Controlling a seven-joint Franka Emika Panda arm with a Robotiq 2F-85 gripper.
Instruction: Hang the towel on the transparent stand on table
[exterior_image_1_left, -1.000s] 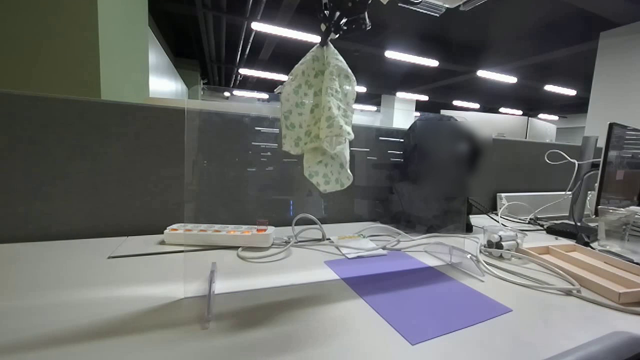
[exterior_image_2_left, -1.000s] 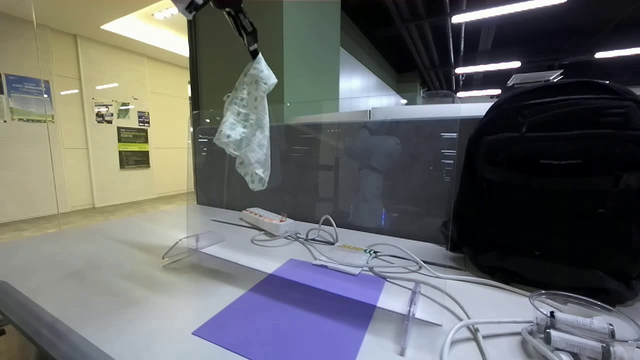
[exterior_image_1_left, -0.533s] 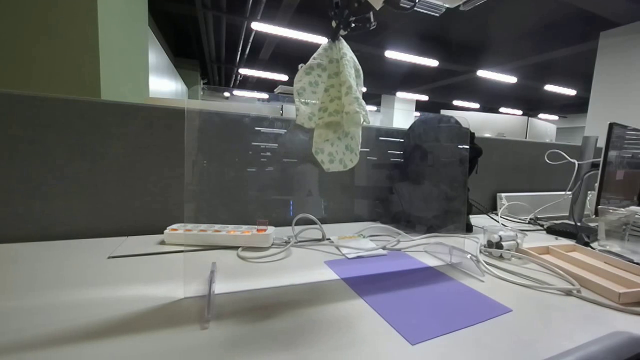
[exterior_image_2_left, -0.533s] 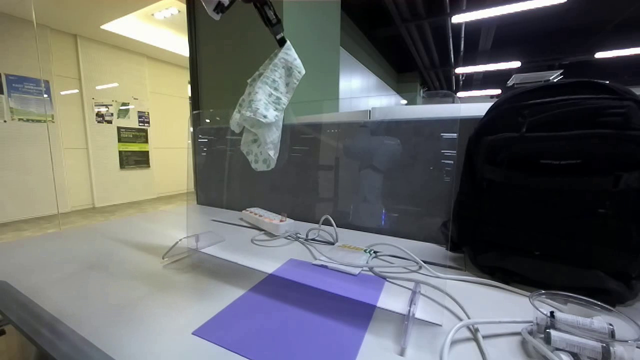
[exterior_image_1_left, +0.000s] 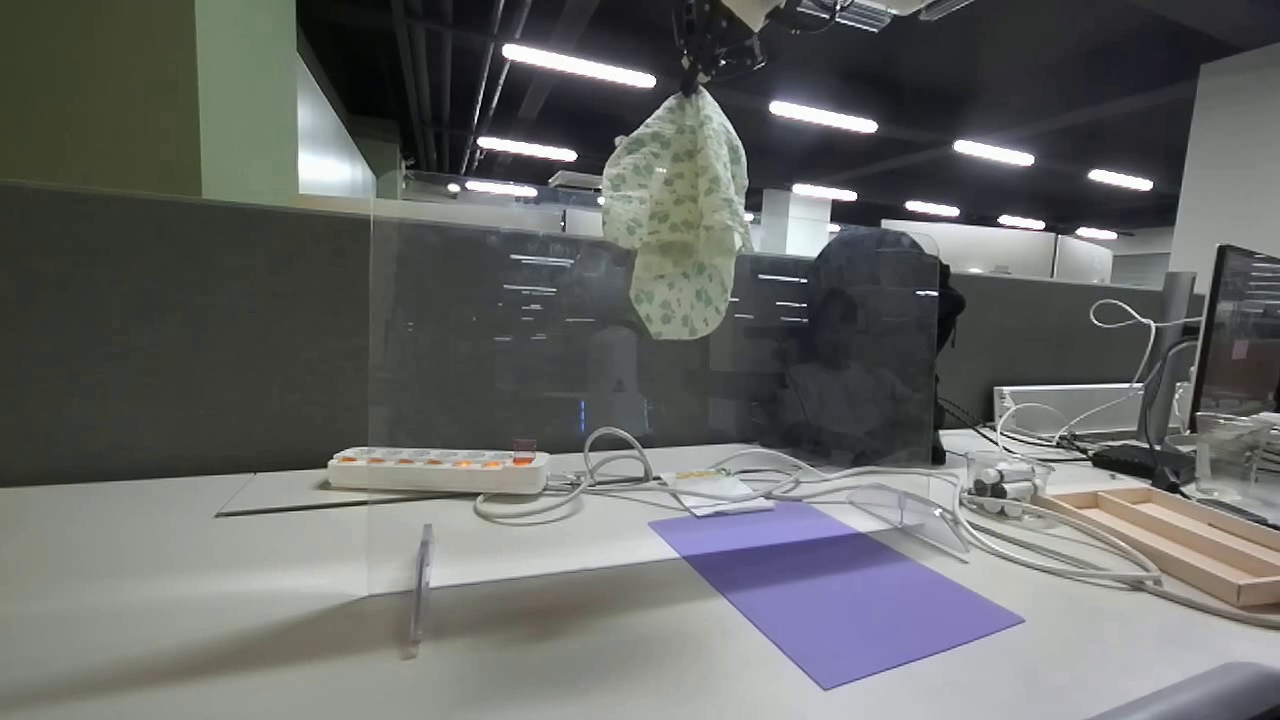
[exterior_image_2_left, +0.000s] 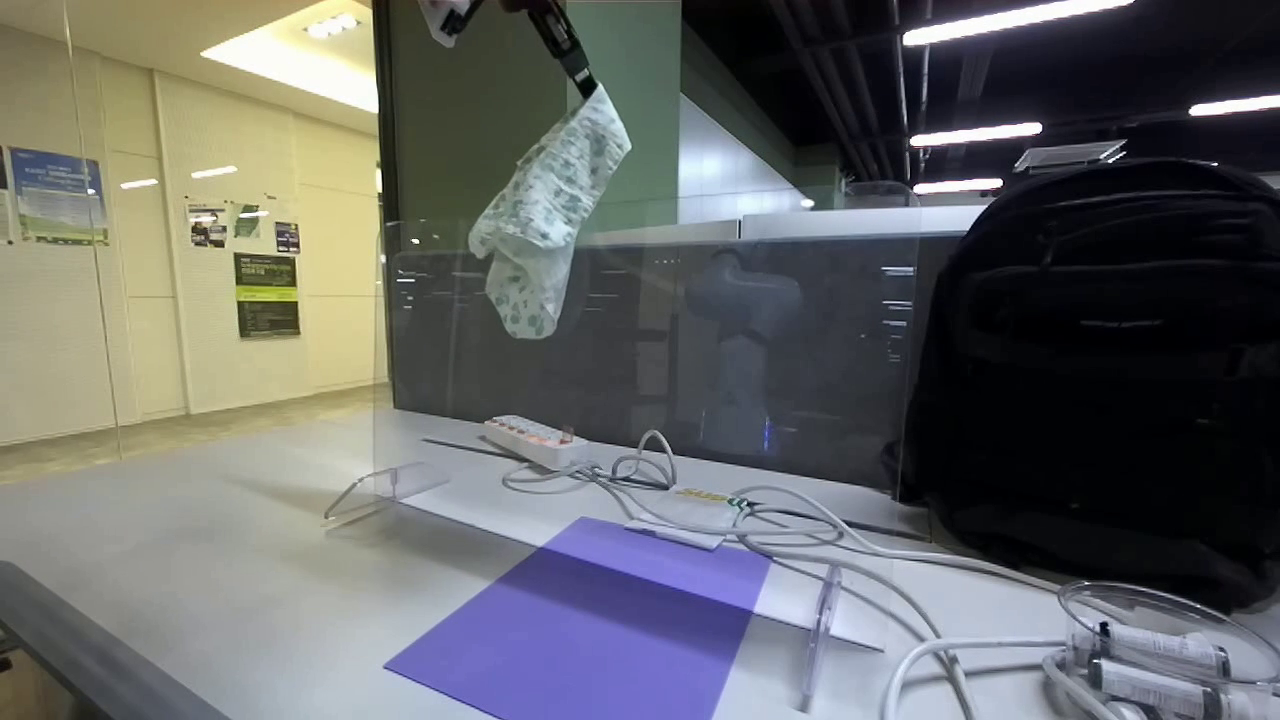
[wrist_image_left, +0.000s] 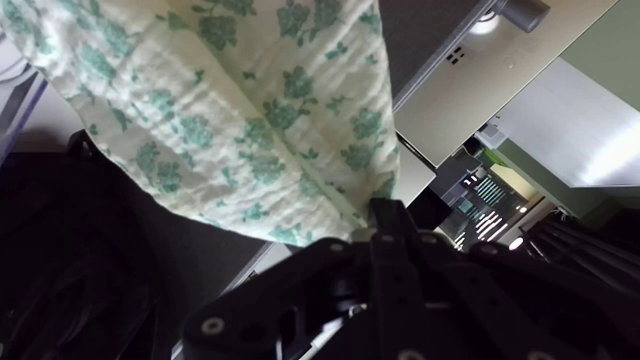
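The white towel (exterior_image_1_left: 675, 200) with green leaf and flower print hangs folded from my gripper (exterior_image_1_left: 690, 87); both also show in an exterior view, towel (exterior_image_2_left: 552, 195) and gripper (exterior_image_2_left: 586, 88). In the wrist view the gripper (wrist_image_left: 382, 212) is shut on a towel corner, and the towel (wrist_image_left: 240, 110) spreads out from the fingertips. The transparent stand (exterior_image_1_left: 450, 370) is an upright clear panel on clear feet; it also shows in an exterior view (exterior_image_2_left: 800, 440). The gripper is above the panel's top edge. The towel's lower part overlaps the panel in both exterior views; I cannot tell whether they touch.
A purple sheet (exterior_image_1_left: 840, 600) lies partly under the panel. Behind stand a white power strip (exterior_image_1_left: 440, 470), loose cables (exterior_image_1_left: 610, 480) and a grey partition (exterior_image_1_left: 180, 330). A black backpack (exterior_image_2_left: 1100, 380), a clear cup of batteries (exterior_image_2_left: 1160, 650) and a wooden tray (exterior_image_1_left: 1180, 540) are nearby.
My gripper and the towel have moved right in both exterior views. The towel's bottom end has risen. The gripper has risen slightly. The stand has not moved.
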